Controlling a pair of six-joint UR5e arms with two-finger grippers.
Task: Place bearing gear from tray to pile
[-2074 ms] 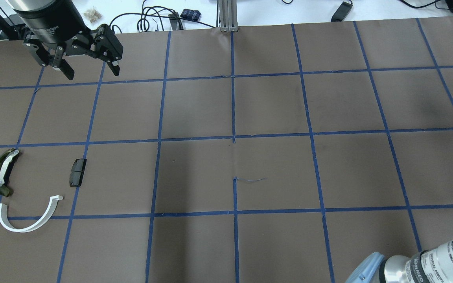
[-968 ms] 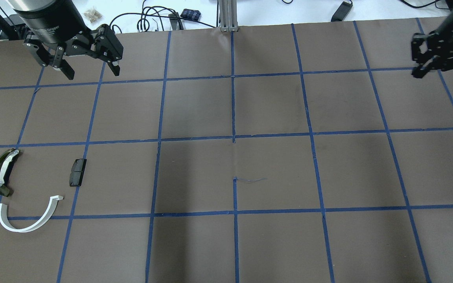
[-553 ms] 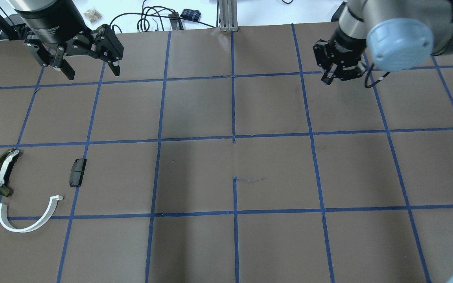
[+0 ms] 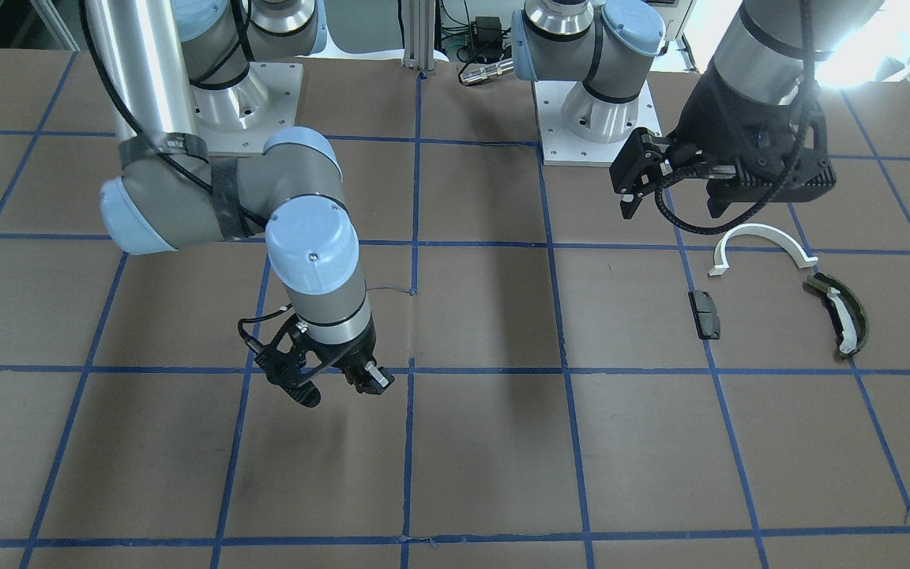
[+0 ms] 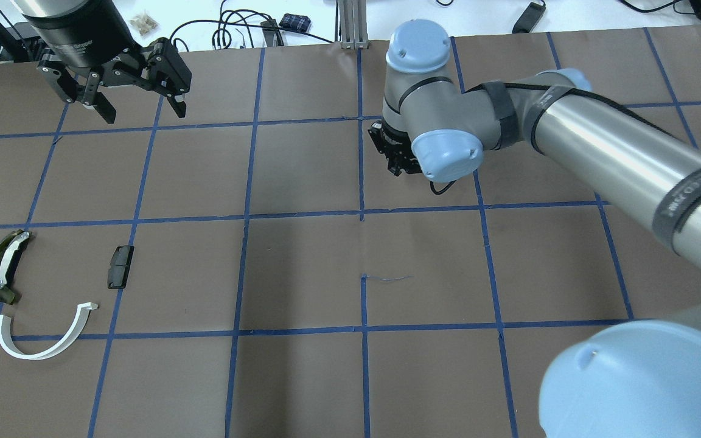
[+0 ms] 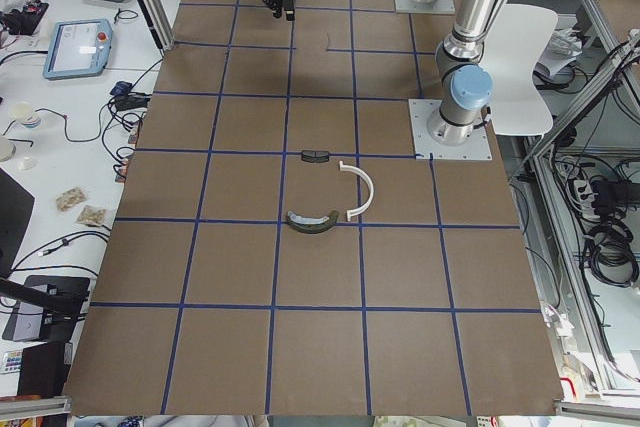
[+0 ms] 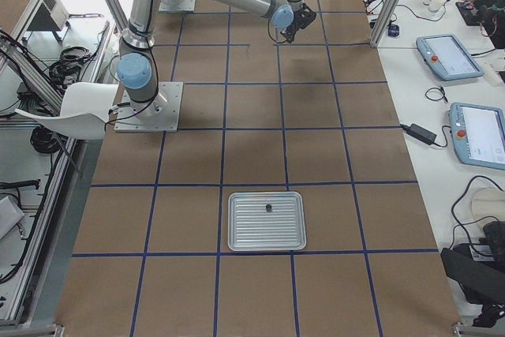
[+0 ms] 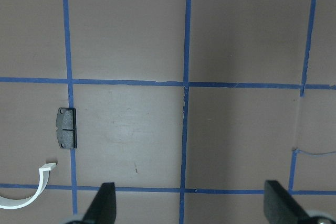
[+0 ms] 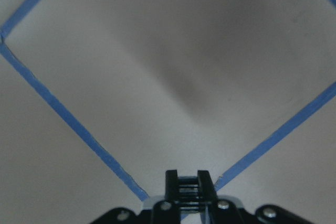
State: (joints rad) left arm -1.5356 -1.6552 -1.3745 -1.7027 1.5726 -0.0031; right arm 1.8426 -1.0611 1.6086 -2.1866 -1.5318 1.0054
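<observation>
The pile lies on the robot's left side of the table: a white half-ring arc (image 5: 34,355) (image 4: 755,231), an olive-green curved piece with a white strip (image 5: 3,267) (image 4: 842,312) and a small black block (image 5: 120,266) (image 8: 66,128). My left gripper (image 5: 140,112) (image 4: 672,209) is open and empty, held high beyond the pile. My right gripper (image 4: 329,387) (image 9: 189,182) hangs above the table's middle, far from the pile. Its fingers are closed on a small dark ridged part, the bearing gear (image 9: 189,184). In the overhead view its wrist hides most of the gripper (image 5: 396,158).
The metal tray (image 7: 237,230) sits on the robot's right end of the table, with one small dark part (image 7: 268,207) in it. Brown mat with blue tape grid. Cables and tablets lie on the white bench beyond the mat's far edge.
My right arm has swung in from the right side and moved left along the far part of the table to near its middle. The left arm and the pile have not moved.
</observation>
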